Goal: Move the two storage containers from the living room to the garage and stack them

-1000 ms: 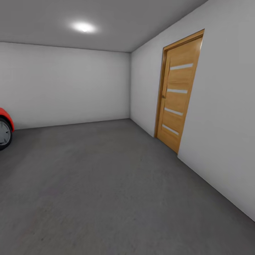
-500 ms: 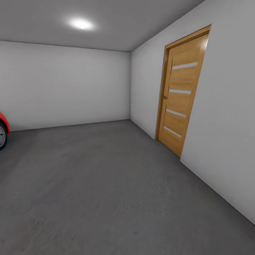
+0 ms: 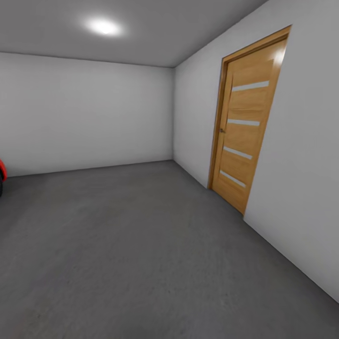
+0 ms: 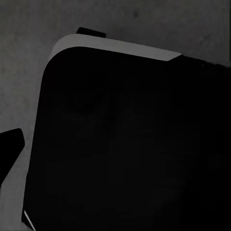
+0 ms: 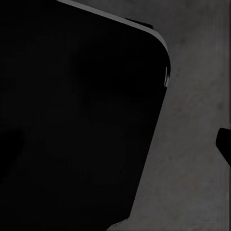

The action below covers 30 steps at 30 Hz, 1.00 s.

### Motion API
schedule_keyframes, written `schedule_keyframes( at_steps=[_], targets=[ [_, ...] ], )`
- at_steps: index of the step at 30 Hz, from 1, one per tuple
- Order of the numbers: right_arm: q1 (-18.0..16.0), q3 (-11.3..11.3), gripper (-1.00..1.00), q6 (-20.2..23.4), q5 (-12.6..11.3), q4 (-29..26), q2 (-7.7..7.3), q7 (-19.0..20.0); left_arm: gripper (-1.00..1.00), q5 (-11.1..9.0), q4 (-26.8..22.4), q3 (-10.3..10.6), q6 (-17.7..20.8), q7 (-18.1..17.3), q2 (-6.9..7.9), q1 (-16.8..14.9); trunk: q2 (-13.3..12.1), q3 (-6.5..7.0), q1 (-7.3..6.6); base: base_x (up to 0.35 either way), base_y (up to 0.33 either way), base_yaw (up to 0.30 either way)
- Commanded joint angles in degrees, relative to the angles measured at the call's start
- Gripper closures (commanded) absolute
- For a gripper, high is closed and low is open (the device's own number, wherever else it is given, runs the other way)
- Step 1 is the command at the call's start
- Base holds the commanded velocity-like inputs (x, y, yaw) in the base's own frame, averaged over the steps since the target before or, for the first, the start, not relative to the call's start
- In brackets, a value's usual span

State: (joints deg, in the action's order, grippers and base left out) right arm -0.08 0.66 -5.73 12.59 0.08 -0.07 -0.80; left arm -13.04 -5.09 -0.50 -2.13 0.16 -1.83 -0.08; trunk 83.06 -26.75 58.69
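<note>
A black, round-cornered body panel [image 4: 125, 144], perhaps grey-edged.

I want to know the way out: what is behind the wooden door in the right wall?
The wooden door is shut in the right wall, so what lies behind cannot be seen. Its pale strips show nothing through.

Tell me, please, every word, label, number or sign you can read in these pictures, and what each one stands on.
None: no readable text anywhere.
The wooden door bears pale horizontal strips, no lettering.
The walls, the grey floor and the red car's edge are unmarked.
The dark body in the wrist views carries no label.
</note>
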Motion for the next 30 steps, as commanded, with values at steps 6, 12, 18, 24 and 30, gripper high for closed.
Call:
schedule_keyframes(
  at_steps=[6,12,18,24,30],
  targets=[
    [-0.01,0.07,-1.00,-0.18,0.34,0.01,-0.07,-0.08,-1.00,-0.32,-0.01,-0.02,-0.34,0.02,-0.01,-0.01,0.02,-0.04,0.03,0.324,0.000,0.000],
    [-0.01,0.04,-1.00,-0.18,0.33,0.01,-0.04,-0.08,-1.00,-0.32,-0.01,-0.02,-0.41,0.02,-0.01,-0.01,0.02,-0.04,0.03,0.324,0.000,0.000],
    [-0.01,-0.02,-1.00,0.29,0.25,0.01,-0.09,-0.08,-1.00,-0.32,-0.01,-0.02,-0.41,0.02,-0.01,-0.01,0.02,-0.04,0.03,0.324,0.000,0.000],
    [-0.01,-0.03,-1.00,0.06,0.24,0.01,-0.11,-0.08,-1.00,-0.32,-0.01,-0.02,-0.47,0.02,-0.01,-0.01,0.02,-0.04,0.03,0.324,0.000,0.000],
    [-0.01,-0.10,-1.00,-0.05,0.24,0.01,-0.12,-0.08,-1.00,-0.32,-0.01,-0.02,-0.50,0.02,-0.01,-0.01,0.02,-0.04,0.03,0.324,0.000,0.000]
  ],
)
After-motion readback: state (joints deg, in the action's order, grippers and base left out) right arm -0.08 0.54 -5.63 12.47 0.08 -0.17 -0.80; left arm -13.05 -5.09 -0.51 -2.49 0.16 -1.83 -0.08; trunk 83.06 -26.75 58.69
